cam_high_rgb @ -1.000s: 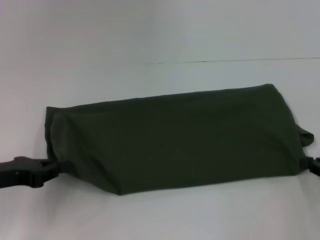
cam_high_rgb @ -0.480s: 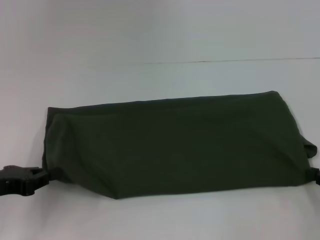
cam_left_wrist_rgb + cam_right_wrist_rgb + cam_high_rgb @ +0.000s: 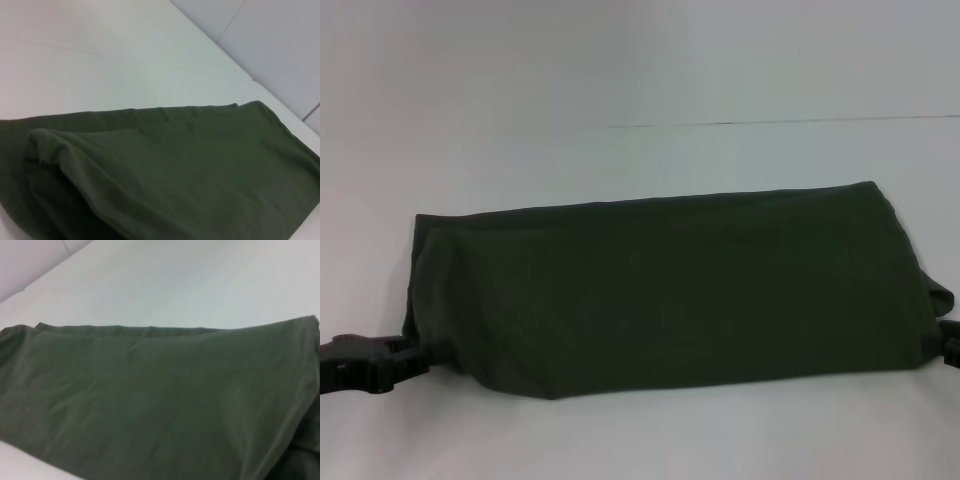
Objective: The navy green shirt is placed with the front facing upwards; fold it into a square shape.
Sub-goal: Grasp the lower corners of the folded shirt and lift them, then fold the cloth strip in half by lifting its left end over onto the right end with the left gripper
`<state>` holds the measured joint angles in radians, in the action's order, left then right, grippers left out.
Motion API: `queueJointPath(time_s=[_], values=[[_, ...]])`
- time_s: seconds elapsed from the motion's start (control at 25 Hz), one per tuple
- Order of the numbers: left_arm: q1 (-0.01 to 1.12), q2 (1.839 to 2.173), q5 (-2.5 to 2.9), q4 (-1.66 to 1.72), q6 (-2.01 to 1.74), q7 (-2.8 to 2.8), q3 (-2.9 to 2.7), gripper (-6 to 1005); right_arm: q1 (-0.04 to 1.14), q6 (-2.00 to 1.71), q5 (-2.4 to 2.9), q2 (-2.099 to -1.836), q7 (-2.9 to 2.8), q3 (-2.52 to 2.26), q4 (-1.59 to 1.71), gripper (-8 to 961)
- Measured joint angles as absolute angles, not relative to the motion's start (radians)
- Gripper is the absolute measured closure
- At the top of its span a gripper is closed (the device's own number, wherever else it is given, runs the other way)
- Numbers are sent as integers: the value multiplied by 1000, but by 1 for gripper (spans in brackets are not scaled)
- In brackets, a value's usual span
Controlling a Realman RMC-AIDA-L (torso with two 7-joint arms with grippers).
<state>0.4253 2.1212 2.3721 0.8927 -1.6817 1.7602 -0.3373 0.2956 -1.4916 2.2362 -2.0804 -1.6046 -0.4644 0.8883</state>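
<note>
Head view shows the navy green shirt (image 3: pixel 670 285) lying as a wide folded band across the white tabletop (image 3: pixel 640 70), plain green side up, no lettering visible. The left end effector (image 3: pixel 415 358) sits at the shirt's near left corner and the right end effector (image 3: pixel 948 345) at its near right corner, each touching the cloth edge. Whether the fingers are closed on the fabric or parted cannot be told from any view; the wrist views show no fingers at all.

Step in hand, as a judgement: 1 lengthwise fold appears complete, and the 2 end effectors are stationed at the near corners, either finishing placement of this fold or setting up the following one. The band is much wider than it is deep, so the square shape is not yet reached.

Next move, as a judgement: at least 1 crosswise fold is required, carrying one short end over toward the other end effector. Both corners of that end need to travel together to keep the edges aligned.

Left wrist view shows a loose raised ridge (image 3: pixel 60 150) of cloth just ahead of the left end effector; this slack can skew the fold unless flattened. A small lobe of fabric (image 3: pixel 942 295) protrudes just beyond the right end effector. Nothing else lies on the tabletop to obstruct travel.
</note>
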Motion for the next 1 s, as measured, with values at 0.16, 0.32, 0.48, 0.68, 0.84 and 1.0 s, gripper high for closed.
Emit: queueJointPath(time_s=[0.16, 0.32, 0.48, 0.68, 0.84, 1.0], values=[[425, 2119, 2375, 899, -1674, 1762, -328, 832, 304, -1488, 2234, -2084, -1583, -412, 895, 599], [425, 2116, 2383, 912, -1663, 1762, -302, 694, 317, -1488, 2230, -2077, -1573, -388, 896, 408], [420, 2114, 2397, 945, -1645, 1773, -292, 516, 333, -1476, 2225, -2074, -1571, -375, 898, 319], [420, 2112, 2412, 974, -1611, 1792, -244, 337, 350, -1452, 2209, -2079, -1557, -334, 934, 199], [430, 2109, 2357, 955, -1556, 1823, -181, 185, 353, -1452, 2136, -2084, -1503, -327, 945, 75], [443, 2109, 2273, 901, -1522, 1845, -181, 108, 367, -1486, 2070, -2085, -1452, -364, 932, 46]])
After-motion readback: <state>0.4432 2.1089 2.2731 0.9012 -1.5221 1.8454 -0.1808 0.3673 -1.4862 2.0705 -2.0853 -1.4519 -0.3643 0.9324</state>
